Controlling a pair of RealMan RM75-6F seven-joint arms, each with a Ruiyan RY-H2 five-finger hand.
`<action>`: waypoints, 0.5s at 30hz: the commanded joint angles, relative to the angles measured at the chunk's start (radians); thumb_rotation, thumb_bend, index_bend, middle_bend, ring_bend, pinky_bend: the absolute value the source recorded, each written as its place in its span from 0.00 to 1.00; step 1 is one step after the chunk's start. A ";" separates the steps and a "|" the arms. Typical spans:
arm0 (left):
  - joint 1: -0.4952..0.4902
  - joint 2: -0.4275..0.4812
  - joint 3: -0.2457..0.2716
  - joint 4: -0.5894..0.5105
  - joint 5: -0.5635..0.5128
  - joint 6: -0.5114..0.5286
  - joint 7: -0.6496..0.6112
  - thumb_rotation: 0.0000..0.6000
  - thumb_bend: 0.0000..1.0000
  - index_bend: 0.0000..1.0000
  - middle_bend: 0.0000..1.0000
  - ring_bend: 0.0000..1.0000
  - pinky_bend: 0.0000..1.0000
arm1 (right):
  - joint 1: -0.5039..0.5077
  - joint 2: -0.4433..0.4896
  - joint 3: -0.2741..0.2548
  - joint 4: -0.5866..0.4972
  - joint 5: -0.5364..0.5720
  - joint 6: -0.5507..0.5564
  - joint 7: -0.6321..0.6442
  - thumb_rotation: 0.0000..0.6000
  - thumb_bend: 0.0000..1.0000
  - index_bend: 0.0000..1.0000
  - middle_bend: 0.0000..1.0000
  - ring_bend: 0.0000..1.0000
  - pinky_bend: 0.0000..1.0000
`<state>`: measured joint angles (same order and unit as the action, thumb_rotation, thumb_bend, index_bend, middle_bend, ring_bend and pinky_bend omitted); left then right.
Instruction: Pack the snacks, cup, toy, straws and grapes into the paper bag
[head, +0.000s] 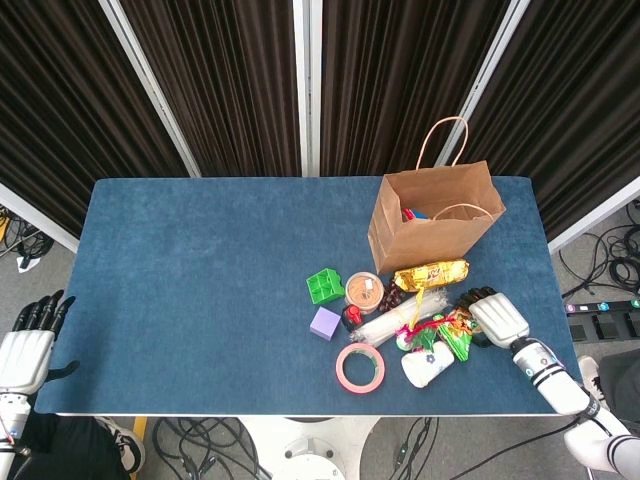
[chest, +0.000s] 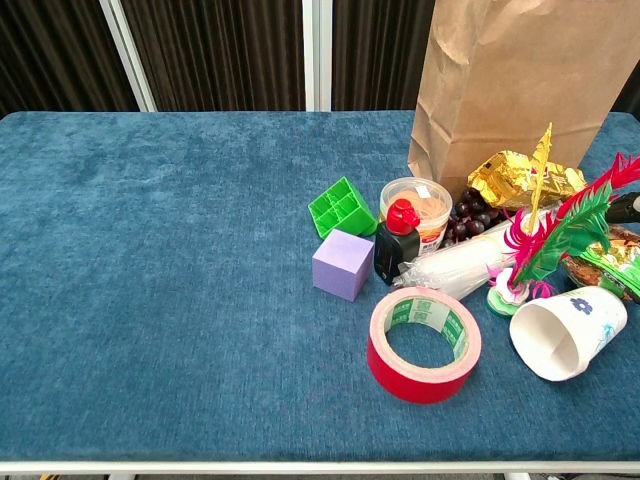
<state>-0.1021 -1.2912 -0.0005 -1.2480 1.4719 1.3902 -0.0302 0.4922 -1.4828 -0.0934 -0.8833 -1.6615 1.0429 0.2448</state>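
The brown paper bag (head: 435, 215) (chest: 520, 80) stands open at the table's right rear, with something inside it. In front of it lie a gold snack pack (head: 430, 273) (chest: 525, 175), dark grapes (head: 392, 297) (chest: 470, 217), a sleeve of straws (head: 390, 322) (chest: 460, 265), a feather toy (head: 425, 335) (chest: 550, 240), an orange-green snack packet (head: 458, 328) (chest: 600, 255) and a tipped paper cup (head: 427, 365) (chest: 565, 333). My right hand (head: 492, 315) (chest: 625, 207) touches the packet's right edge with its fingers bent over it, holding nothing. My left hand (head: 25, 350) hangs empty, fingers apart, off the table's front left corner.
A red tape roll (head: 360, 367) (chest: 425, 343), a green block (head: 324, 286) (chest: 341, 207), a purple cube (head: 325, 323) (chest: 343, 264), a round tub (head: 364, 291) (chest: 418, 208) and a small red-capped bottle (head: 351, 317) (chest: 397, 240) crowd the pile's left side.
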 joint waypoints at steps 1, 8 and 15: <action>0.000 -0.002 0.001 0.002 0.002 0.000 -0.002 1.00 0.05 0.07 0.04 0.00 0.11 | -0.003 -0.013 0.008 0.015 0.005 0.017 -0.003 1.00 0.13 0.43 0.37 0.29 0.36; 0.000 -0.004 0.000 0.006 0.002 -0.001 -0.008 1.00 0.05 0.07 0.04 0.00 0.11 | -0.011 -0.020 0.028 0.029 0.020 0.061 -0.018 1.00 0.24 0.67 0.55 0.47 0.57; 0.000 -0.002 0.001 -0.003 0.003 -0.003 -0.014 1.00 0.05 0.07 0.04 0.00 0.11 | -0.026 0.065 0.060 -0.038 0.037 0.138 -0.035 1.00 0.26 0.73 0.59 0.51 0.61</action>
<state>-0.1021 -1.2933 0.0003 -1.2506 1.4755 1.3879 -0.0434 0.4724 -1.4420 -0.0470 -0.8993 -1.6323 1.1585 0.2165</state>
